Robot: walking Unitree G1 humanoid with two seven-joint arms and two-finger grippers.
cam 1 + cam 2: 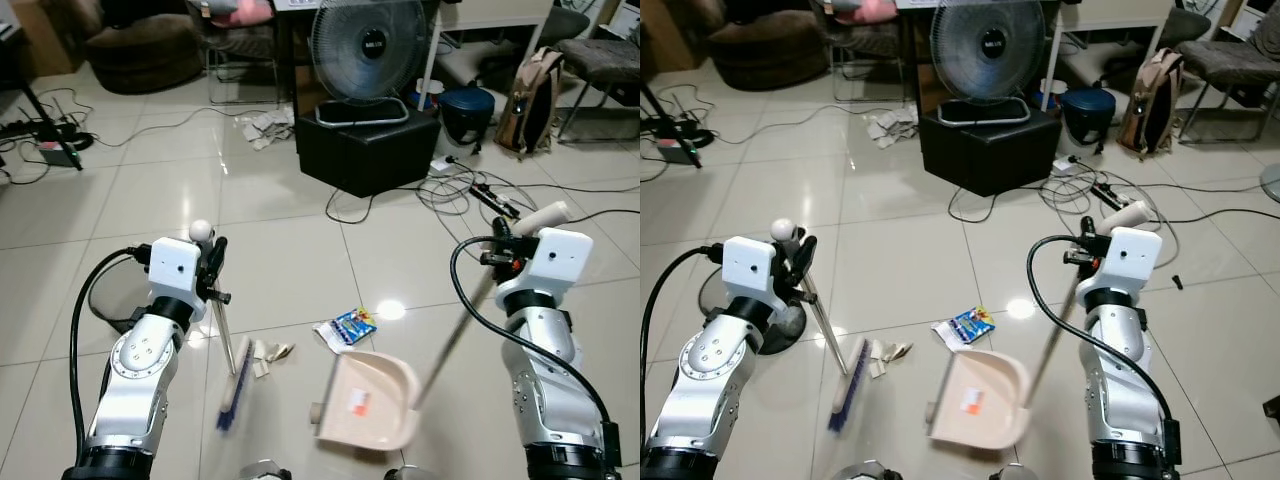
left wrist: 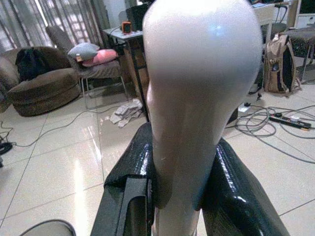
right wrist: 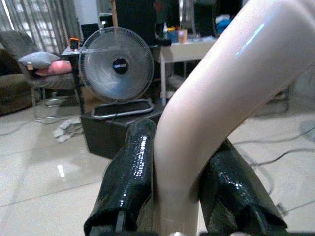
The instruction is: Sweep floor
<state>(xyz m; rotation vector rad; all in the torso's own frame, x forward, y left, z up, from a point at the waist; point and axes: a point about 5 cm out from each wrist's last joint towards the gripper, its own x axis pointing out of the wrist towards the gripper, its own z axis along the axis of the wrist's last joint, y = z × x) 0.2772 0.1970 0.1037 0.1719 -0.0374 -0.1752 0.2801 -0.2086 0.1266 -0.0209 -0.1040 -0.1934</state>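
My left gripper is shut on the pale handle of a small broom, whose blue bristles rest on the tiled floor. Crumpled paper scraps lie just right of the broom head. My right gripper is shut on the long handle of a beige dustpan that sits on the floor between my arms. A blue and white wrapper lies just beyond the dustpan. The wrist views show each pair of black fingers clamped around its handle.
A black box with a fan on it stands ahead. Cables and a power strip sprawl to the right, near a backpack and chairs. More paper lies left of the box. A sofa sits far left.
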